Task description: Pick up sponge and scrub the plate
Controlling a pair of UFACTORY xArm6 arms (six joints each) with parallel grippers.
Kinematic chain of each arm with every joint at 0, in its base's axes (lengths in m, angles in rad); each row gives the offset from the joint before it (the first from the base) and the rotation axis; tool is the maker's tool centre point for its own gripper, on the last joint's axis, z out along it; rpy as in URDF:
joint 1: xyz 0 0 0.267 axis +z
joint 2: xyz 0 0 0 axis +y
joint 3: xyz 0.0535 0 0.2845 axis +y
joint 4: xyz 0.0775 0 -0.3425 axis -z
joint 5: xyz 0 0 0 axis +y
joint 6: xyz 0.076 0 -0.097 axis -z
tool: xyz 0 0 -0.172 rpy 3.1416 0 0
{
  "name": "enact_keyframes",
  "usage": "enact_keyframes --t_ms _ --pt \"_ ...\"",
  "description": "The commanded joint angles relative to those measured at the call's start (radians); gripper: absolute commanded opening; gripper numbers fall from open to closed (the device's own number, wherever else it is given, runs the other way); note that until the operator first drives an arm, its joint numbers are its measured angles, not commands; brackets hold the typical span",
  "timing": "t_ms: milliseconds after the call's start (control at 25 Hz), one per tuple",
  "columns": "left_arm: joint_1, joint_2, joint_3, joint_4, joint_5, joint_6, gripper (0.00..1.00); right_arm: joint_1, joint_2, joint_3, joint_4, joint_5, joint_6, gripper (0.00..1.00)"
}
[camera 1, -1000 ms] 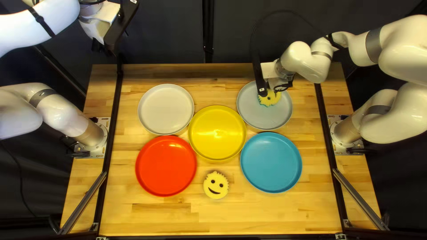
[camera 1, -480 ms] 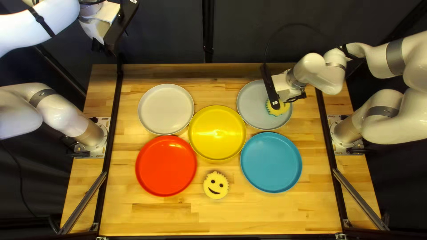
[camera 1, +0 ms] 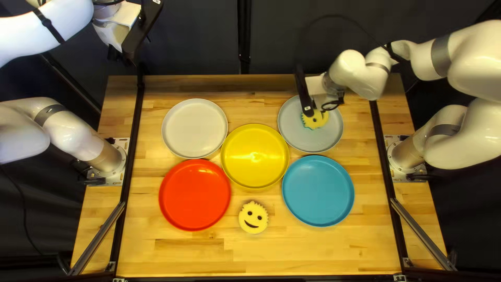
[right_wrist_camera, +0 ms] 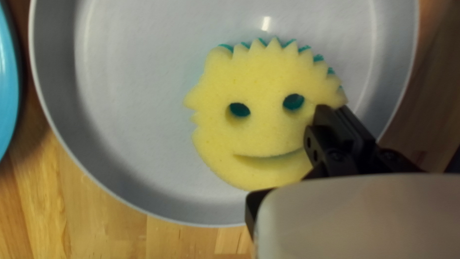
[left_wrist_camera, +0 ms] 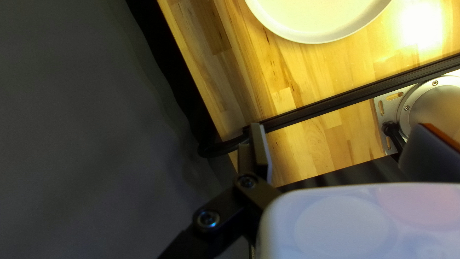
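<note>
The yellow smiling sponge (camera 1: 315,121) lies near the middle of the grey plate (camera 1: 293,130), face up. Our right gripper (camera 1: 324,108) is at its two o'clock in the top left view. In the right wrist view, taking the sponge's spiky hair as twelve, our closed fingertips sit at about three o'clock, over its edge; we see no sponge between the fingers. From the grey plate, the blue plate (camera 1: 318,191) lies at six o'clock, a second sponge (camera 1: 253,211) at seven, the yellow plate (camera 1: 254,156) and beyond it the red plate (camera 1: 194,195) at eight, and the white plate (camera 1: 194,128) at nine. Our left gripper (camera 1: 114,52) hangs wide open and empty by the table's (camera 1: 209,263) far left corner.
</note>
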Motion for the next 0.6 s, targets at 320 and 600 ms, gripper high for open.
enact_keyframes --t_ms 320,600 --pt "0.0 0.0 0.0 0.0 0.0 0.0 1.0 0.07 0.005 -0.004 -0.018 0.0 0.116 0.0" --pt "0.0 0.0 0.0 0.0 0.0 0.0 1.0 0.148 -0.001 -0.001 -0.017 0.013 0.148 0.0"
